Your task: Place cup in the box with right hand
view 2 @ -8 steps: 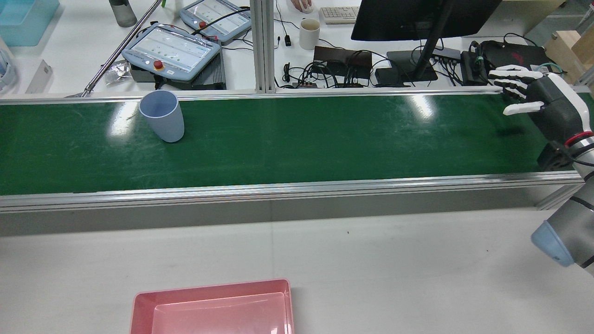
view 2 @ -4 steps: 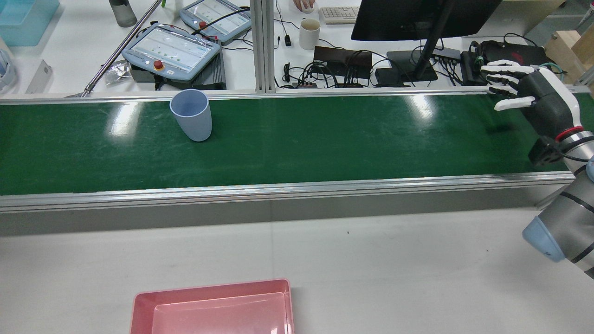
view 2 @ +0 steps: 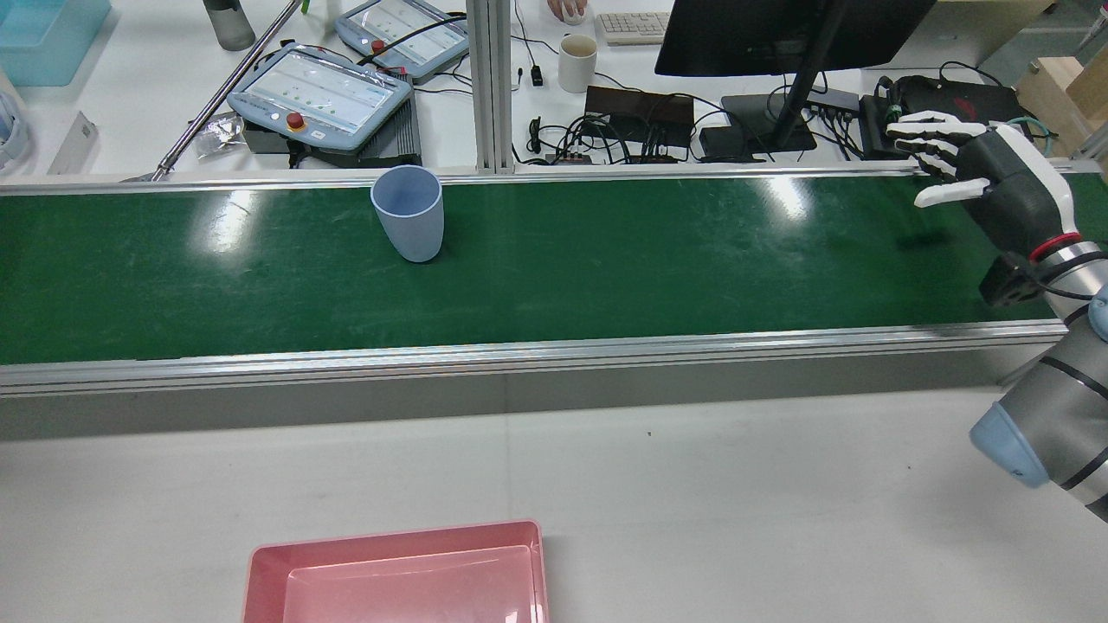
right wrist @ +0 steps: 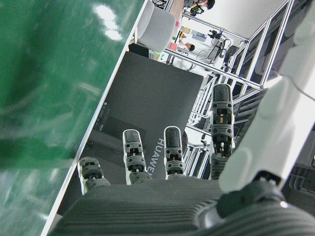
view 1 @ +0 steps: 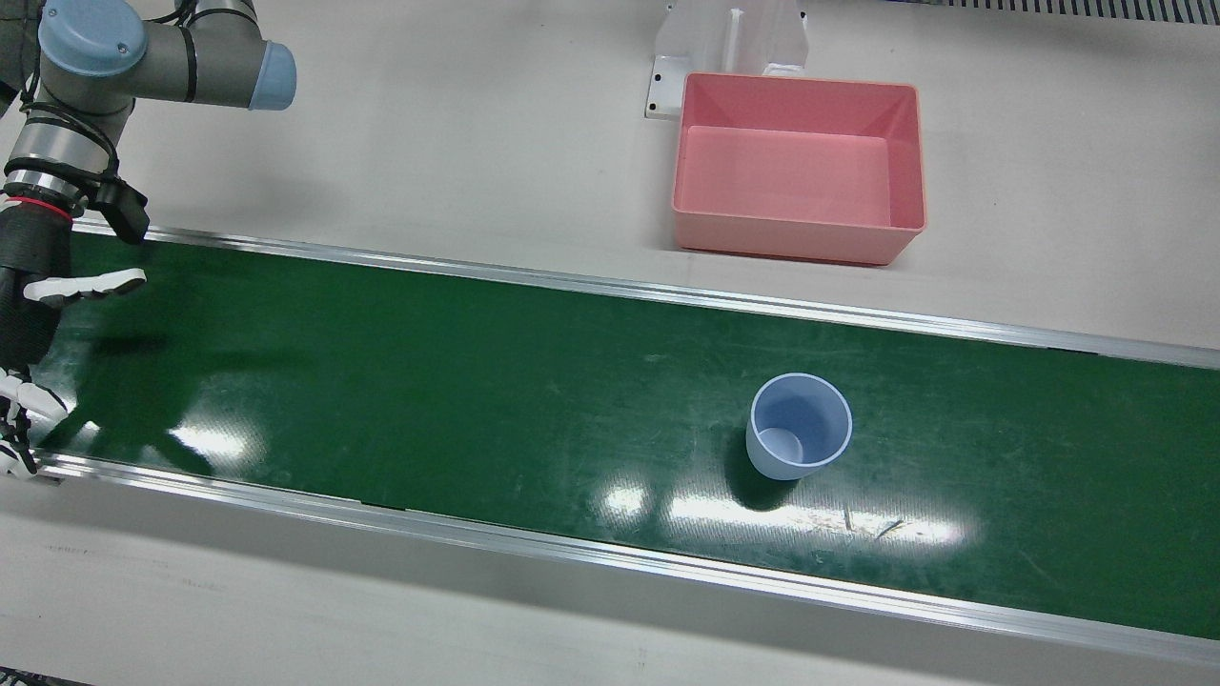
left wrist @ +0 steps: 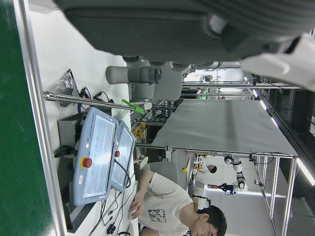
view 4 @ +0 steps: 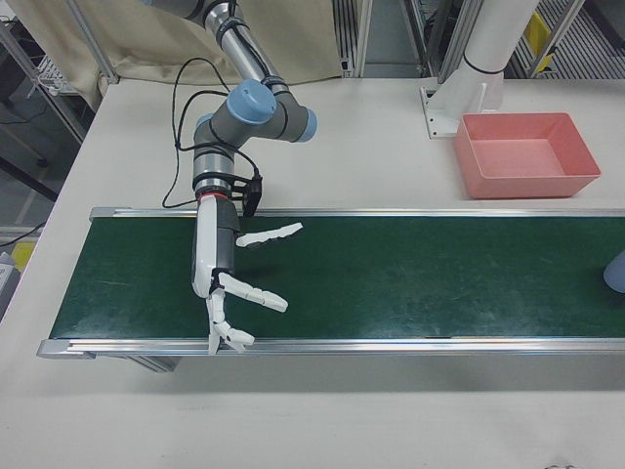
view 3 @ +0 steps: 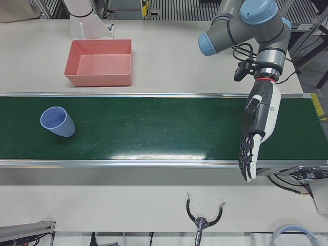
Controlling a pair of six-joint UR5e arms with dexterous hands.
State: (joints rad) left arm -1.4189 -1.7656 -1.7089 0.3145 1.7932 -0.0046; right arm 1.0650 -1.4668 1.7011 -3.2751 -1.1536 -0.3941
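Note:
A light blue cup [view 1: 799,426] [view 2: 408,214] stands upright on the green conveyor belt [view 1: 381,381], near the belt's far edge in the rear view. The pink box [view 1: 791,238] [view 2: 394,536] sits off the belt on the white table, across from the cup. My right hand [view 2: 978,169] [view 4: 229,274] hovers open over one end of the belt, far from the cup, fingers spread and holding nothing. My left hand [view 3: 256,133] hangs open over the belt's other end, fingers straight, well away from the cup [view 3: 57,122].
Aluminium rails [view 2: 519,350] run along both sides of the belt. Behind it in the rear view are teach pendants [view 2: 320,95], a white mug [view 2: 576,62], a monitor [view 2: 779,35] and cables. A white mount [view 1: 729,38] stands just behind the box.
The cup has travelled along the belt toward my right hand, staying upright. My right hand has drifted slightly toward the belt's far edge and the cup.

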